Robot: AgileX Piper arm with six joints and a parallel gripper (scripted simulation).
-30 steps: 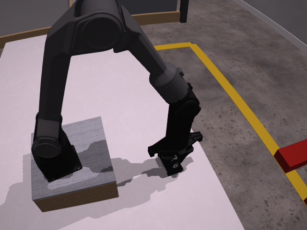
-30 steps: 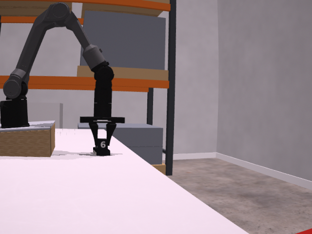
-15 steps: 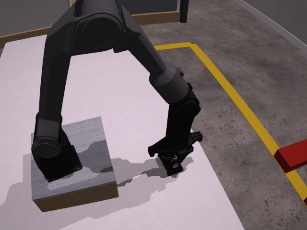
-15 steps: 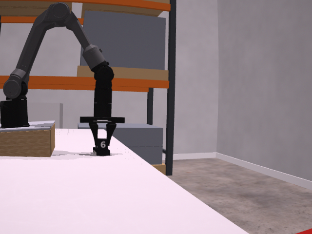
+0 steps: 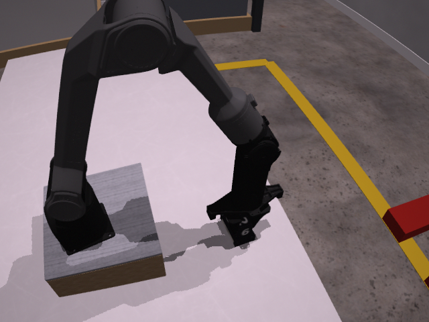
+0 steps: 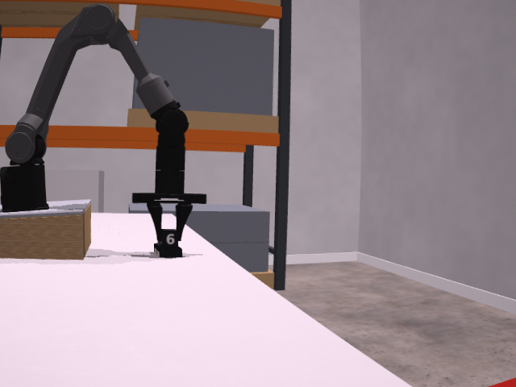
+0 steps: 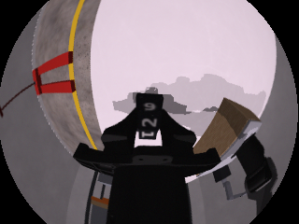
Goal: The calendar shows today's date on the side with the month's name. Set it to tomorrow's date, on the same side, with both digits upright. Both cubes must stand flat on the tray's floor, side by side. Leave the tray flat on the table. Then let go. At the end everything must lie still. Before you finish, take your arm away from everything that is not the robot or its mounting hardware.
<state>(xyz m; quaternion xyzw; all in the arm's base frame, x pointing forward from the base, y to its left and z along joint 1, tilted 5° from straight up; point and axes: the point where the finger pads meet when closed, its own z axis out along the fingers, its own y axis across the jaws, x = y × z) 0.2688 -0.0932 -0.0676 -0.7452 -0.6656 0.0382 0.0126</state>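
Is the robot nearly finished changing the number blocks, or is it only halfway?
Not finished, and how far along is hard to tell. Nothing looks done yet. In hand: the black gripper has its jaws shut on a small black number cube showing a white 6, low at the dark tray on the pale table. The month's name and the second cube are hidden. Left: get tomorrow's digits upright, both cubes flat side by side, then let go.
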